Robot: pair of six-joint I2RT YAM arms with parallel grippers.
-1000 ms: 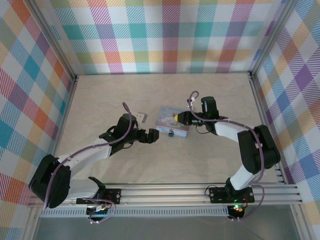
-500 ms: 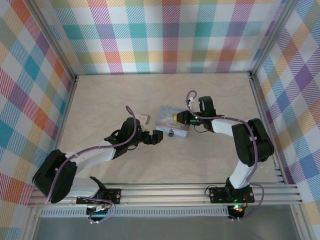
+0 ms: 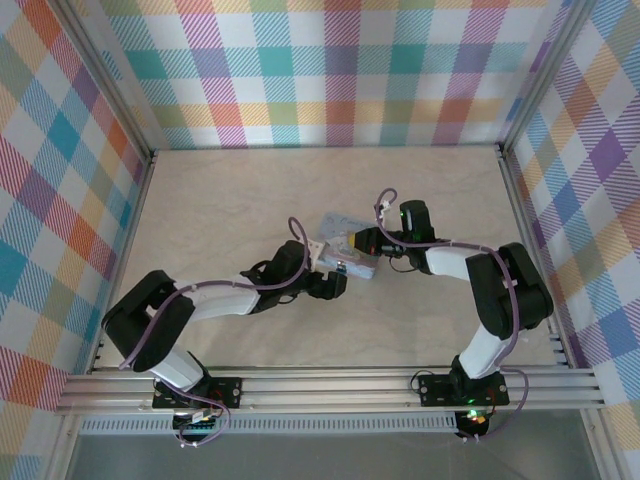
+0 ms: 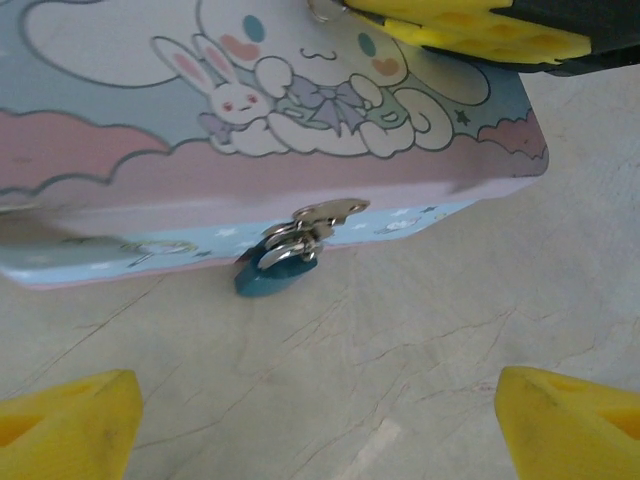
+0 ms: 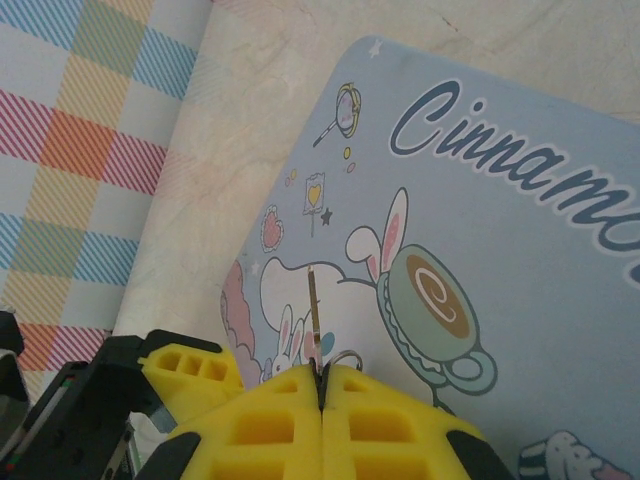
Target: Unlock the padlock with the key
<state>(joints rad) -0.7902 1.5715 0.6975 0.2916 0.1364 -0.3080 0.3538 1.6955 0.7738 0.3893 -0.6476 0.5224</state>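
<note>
The left gripper (image 4: 320, 420) was wide open. The padlock (image 4: 275, 272) hung from the tin (image 4: 110, 170) just in front of it, between its fingers (image 4: 65, 420). The right gripper (image 5: 320, 385) pinched the key (image 5: 314, 318), which stuck out past its tips over the tin.

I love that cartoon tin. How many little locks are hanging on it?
1. The padlock hangs from the silver clasp on the front edge of the tin. The tin's other sides are hidden, so another could be out of sight.
</note>
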